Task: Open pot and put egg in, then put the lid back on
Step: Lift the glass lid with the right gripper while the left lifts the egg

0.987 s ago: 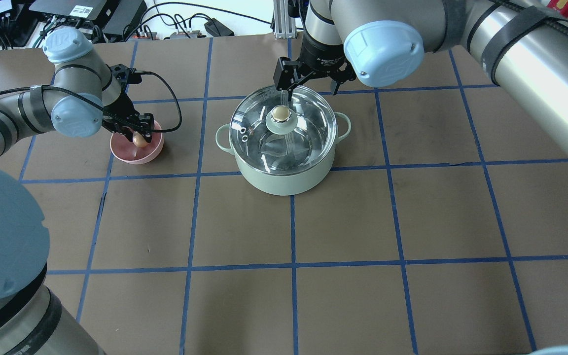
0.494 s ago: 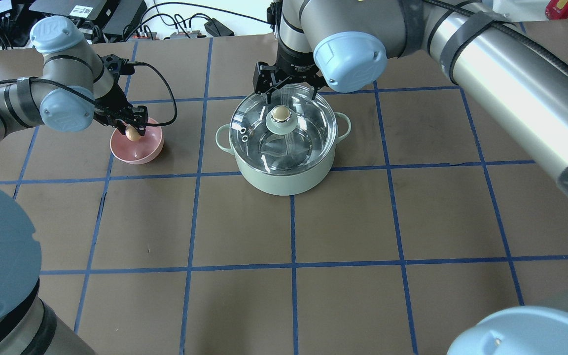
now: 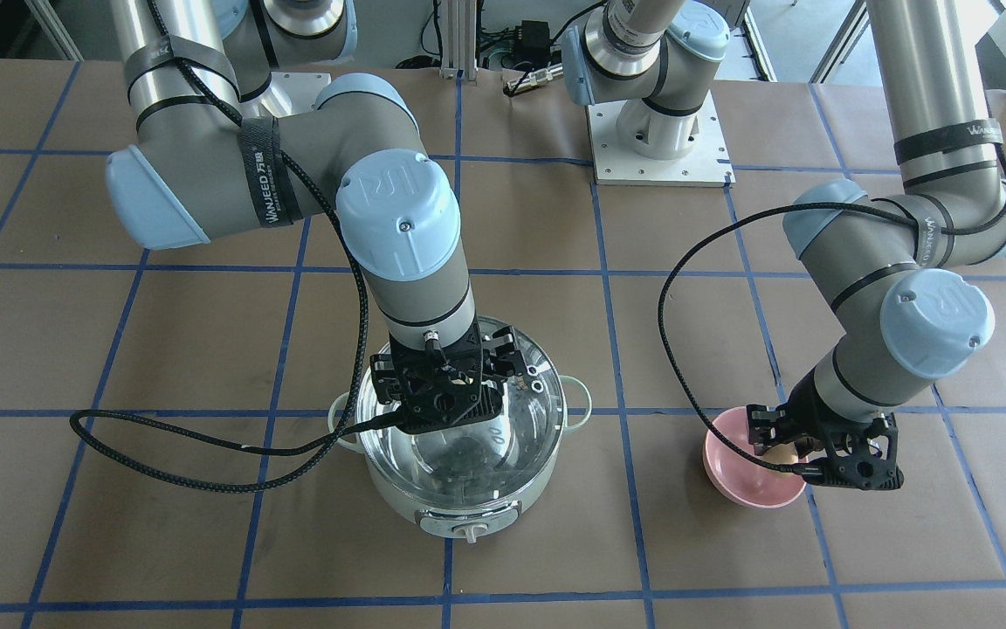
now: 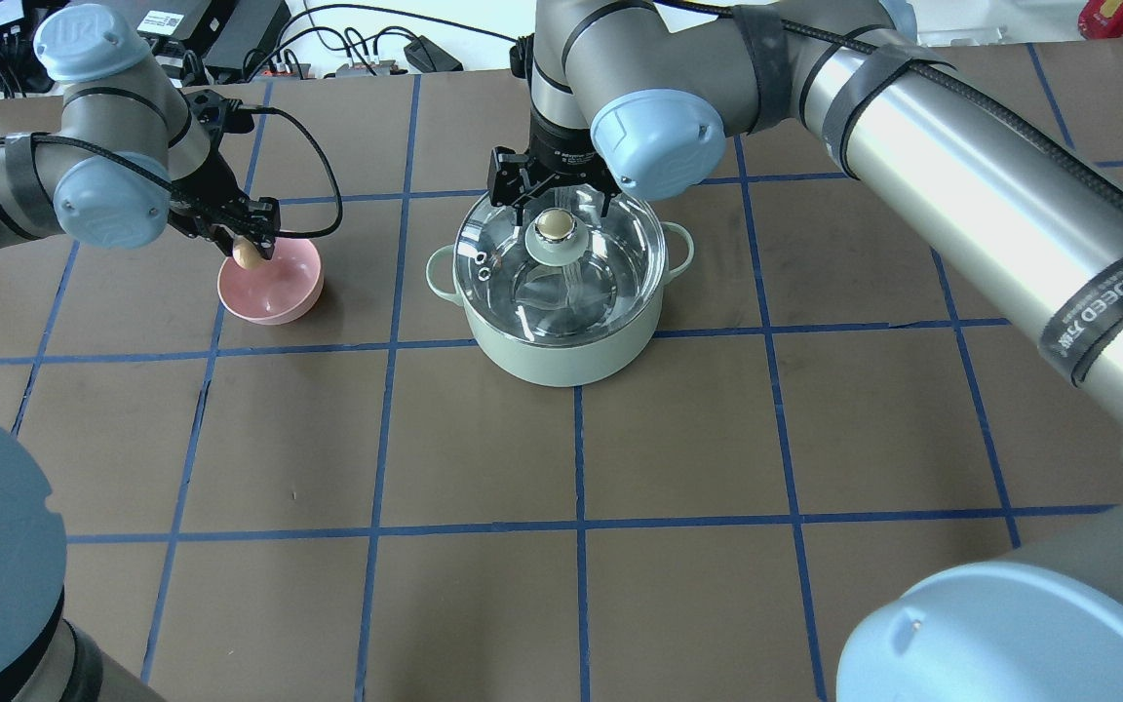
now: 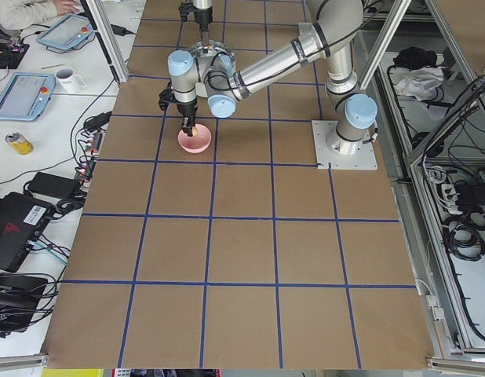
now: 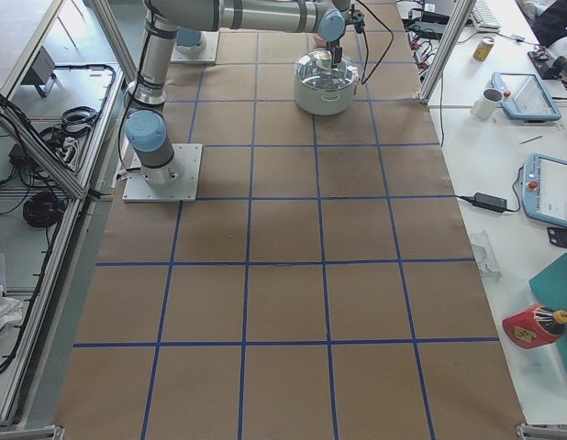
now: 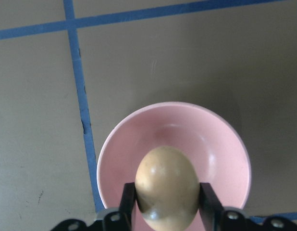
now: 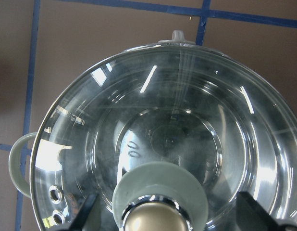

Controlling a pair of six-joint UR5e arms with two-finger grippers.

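The pale-green pot point(image 4: 561, 351) stands mid-table with the clear glass lid point(image 4: 615, 268) on it. The lid's tan-topped knob point(image 4: 556, 226) shows low in the right wrist view point(image 8: 158, 219). My right gripper point(image 4: 558, 198) is open just over the knob, one finger on each side, not touching it. My left gripper point(image 4: 248, 249) is shut on the tan egg point(image 7: 167, 186), held a little above the pink bowl point(image 7: 220, 144). The egg also shows in the overhead view point(image 4: 247, 255). The pot's front dial point(image 3: 468, 530) faces away from the robot.
The pink bowl point(image 4: 279, 292) sits to the pot's left on the brown table with blue grid tape point(image 4: 581, 517). The right arm's cable point(image 3: 206, 445) loops over the table beside the pot. Electronics and cables lie beyond the far edge point(image 4: 181, 29).
My left gripper has lifted the egg up out of the pink bowl. My right gripper has moved left, from behind the pot's right side to over the lid knob.
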